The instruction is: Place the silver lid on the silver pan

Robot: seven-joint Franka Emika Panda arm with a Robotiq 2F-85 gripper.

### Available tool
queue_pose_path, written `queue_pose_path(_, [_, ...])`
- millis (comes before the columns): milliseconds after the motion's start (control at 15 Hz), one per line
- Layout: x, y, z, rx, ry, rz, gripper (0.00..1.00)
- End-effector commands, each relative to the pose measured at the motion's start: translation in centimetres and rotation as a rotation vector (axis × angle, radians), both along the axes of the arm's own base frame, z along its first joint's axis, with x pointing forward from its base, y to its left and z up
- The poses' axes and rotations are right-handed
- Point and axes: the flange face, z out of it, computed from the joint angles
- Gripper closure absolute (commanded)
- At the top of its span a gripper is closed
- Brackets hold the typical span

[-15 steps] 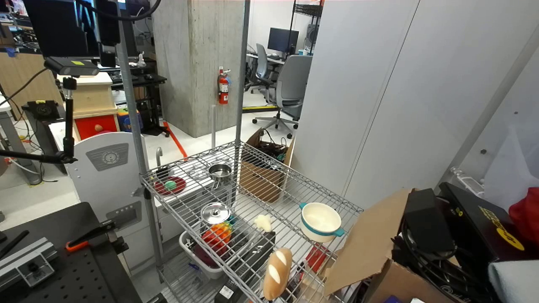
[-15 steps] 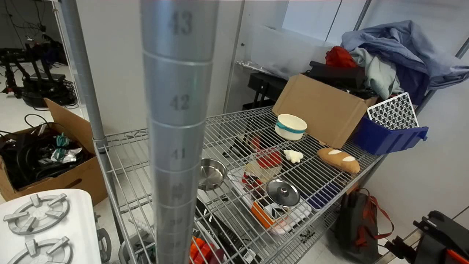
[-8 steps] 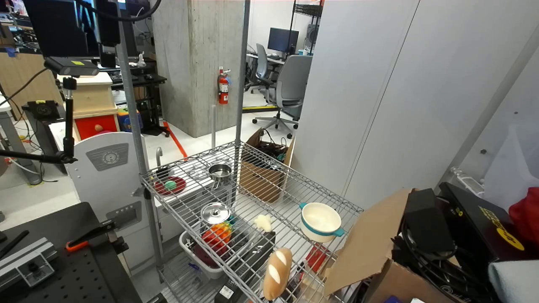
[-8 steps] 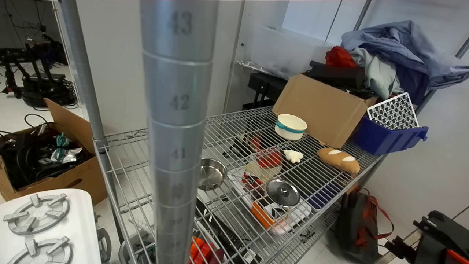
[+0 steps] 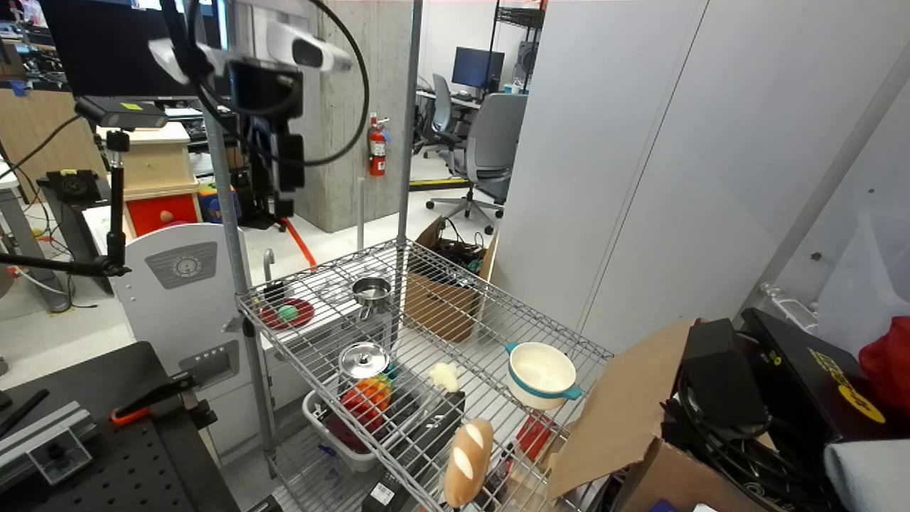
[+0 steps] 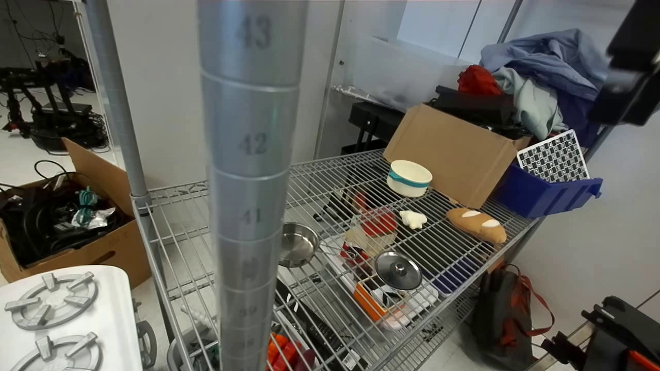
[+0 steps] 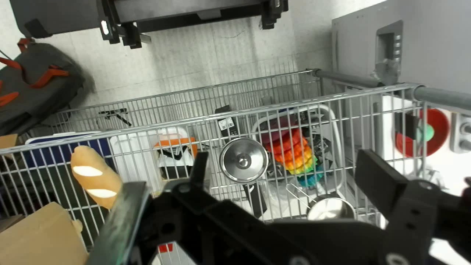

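Observation:
The silver lid point(image 5: 363, 360) lies flat on the wire shelf with its knob up; it also shows in an exterior view point(image 6: 398, 270) and in the wrist view point(image 7: 244, 160). The silver pan point(image 5: 371, 290) stands open on the shelf near a corner post. It is partly behind the post in an exterior view point(image 6: 300, 244), and the gripper covers its lower part in the wrist view point(image 7: 330, 209). My gripper point(image 7: 287, 167) is open and empty, high above the shelf. It shows at upper left in an exterior view point(image 5: 281, 192) and blurred at upper right in an exterior view point(image 6: 624, 87).
On the wire shelf point(image 5: 490, 313) are a toy bread loaf point(image 5: 469, 462), a cream pot with teal handles point(image 5: 542, 373) and a small pale piece point(image 5: 445, 376). A cardboard box point(image 5: 625, 405) stands at one end. Upright posts point(image 6: 247, 180) rise at the shelf's corners.
The arm and gripper have come further into view, moving right and lower in an exterior view and entering at the upper right in an exterior view. The lid and pan have not moved.

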Motion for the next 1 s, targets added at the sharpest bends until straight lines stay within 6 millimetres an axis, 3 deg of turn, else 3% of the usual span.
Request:
queue_pose_path(0, [2.4,-1.7,-7.1,-0.029,0.021,-0.024,0.00])
queue_pose_path(200, [2.6,-1.4,-12.4,-0.041,0.035,-0.022,0.00])
queue_pose_path(333, [2.4,-1.0,-14.9,-0.052,0.034,-0.019,0.00])
queue_pose_path(933, [1.0,-0.7,-18.7,-0.097,0.000,-0.042,0.00])
